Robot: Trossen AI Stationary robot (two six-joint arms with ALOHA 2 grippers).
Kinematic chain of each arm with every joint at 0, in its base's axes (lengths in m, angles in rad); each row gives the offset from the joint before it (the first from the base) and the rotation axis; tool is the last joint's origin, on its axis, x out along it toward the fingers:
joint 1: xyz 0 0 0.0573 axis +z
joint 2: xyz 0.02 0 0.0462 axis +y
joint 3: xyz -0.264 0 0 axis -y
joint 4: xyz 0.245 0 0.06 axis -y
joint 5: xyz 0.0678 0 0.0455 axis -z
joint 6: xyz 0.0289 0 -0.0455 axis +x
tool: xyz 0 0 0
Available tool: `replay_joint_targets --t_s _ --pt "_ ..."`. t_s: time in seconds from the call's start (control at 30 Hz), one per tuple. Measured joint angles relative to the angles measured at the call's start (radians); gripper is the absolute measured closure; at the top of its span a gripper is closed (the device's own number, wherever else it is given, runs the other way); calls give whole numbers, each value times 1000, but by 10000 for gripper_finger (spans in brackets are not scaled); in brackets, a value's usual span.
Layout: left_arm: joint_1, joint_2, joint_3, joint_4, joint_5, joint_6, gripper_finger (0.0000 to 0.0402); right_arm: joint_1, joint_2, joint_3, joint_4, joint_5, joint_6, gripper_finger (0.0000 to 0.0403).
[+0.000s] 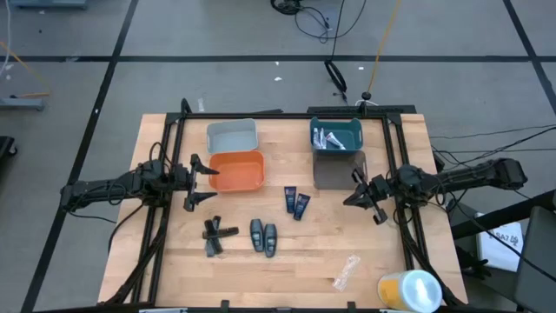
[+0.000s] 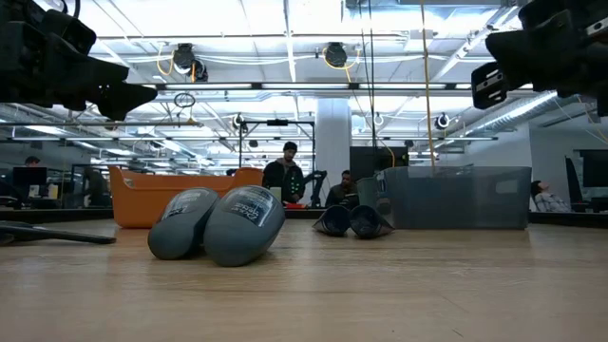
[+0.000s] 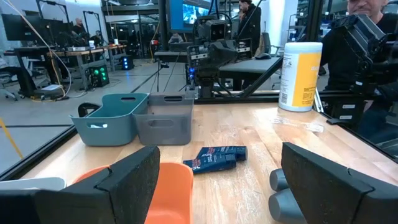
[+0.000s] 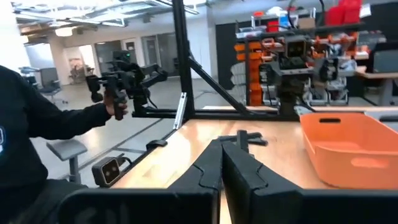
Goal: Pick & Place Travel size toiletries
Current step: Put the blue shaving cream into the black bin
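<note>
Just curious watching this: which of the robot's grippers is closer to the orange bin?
Left. The left gripper hovers open right beside the orange bin; the right gripper waits shut across the table, past the grey bin.

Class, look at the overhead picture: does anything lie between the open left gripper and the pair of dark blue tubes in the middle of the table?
The orange bin does. The left gripper hovers beside the orange bin, and bare wood runs from the bin to the dark blue tubes. The orange bin's front part sits on the line from gripper to tubes.
</note>
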Motion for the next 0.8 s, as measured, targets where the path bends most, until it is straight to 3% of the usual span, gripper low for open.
replay_joint_targets --t_s 0.27,0.67,0.8 --pt "0 0 0 17 0 -31 73 -8 4 -1 -33 147 11 403" --pt "0 0 0 24 -15 -177 73 -12 5 -1 -39 160 -16 403" --pt "0 0 0 22 -37 -251 73 -21 5 -1 -56 221 -38 403"
